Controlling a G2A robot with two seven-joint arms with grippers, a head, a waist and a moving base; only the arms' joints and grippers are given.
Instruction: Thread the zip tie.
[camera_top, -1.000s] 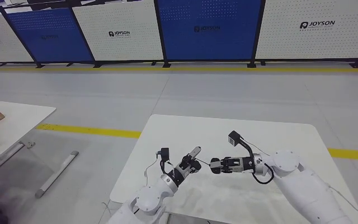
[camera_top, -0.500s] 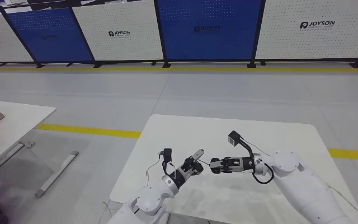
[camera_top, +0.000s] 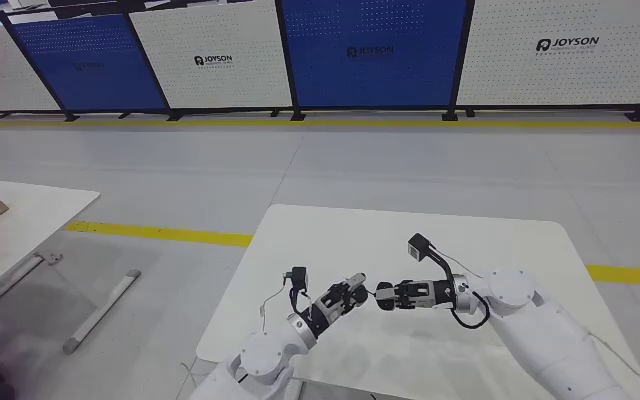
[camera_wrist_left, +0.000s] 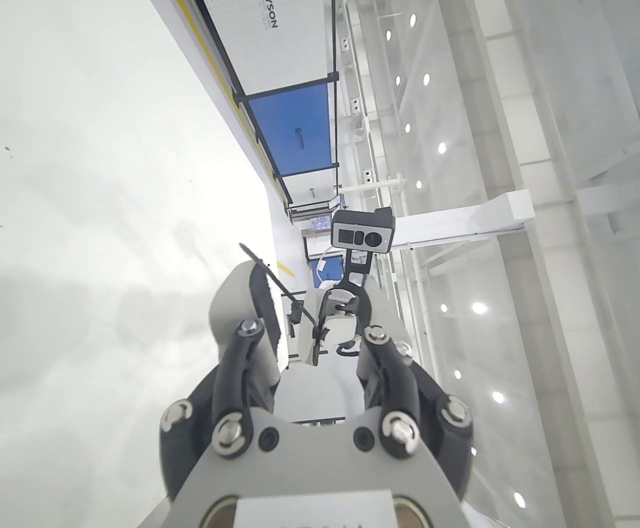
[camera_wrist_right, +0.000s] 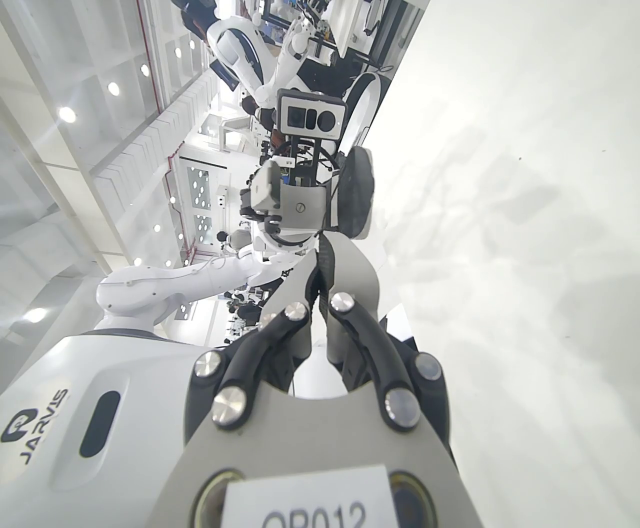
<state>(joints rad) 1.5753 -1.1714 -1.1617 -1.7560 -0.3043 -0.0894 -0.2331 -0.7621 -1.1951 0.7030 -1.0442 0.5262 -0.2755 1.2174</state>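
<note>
Closest to me, the two arms meet low over the near part of the white table (camera_top: 470, 235). The right gripper (camera_top: 384, 297) has its two fingers pressed tight together, and it is pinching the zip tie (camera_wrist_right: 324, 257) between them. The zip tie is a thin black strip. It is up in the air, not lying on the table. It sticks out past the tips of the right gripper and points across at the other arm.

The left gripper (camera_top: 353, 286) is just beside the right one, tip facing tip. Its fingers (camera_wrist_left: 262, 300) are about half open. The free end of the strip reaches in near the dark pad of one finger. I cannot tell if the strip touches that pad or only passes by it. The other left finger is well away from the strip.

A small camera (camera_wrist_left: 362, 235) sits on a black stalk on the right wrist, just behind the pinching fingers.

Past the far edge of the table is a grey floor (camera_top: 300, 170). A yellow line (camera_top: 160, 233) runs across it. A second table (camera_top: 35, 215), white too, is off on the robot's left, well apart from the first one. Farthest back, a row of boards in black frames stands along the floor. There are blue panels (camera_top: 375, 50) and white panels (camera_top: 210, 55), side by side.
</note>
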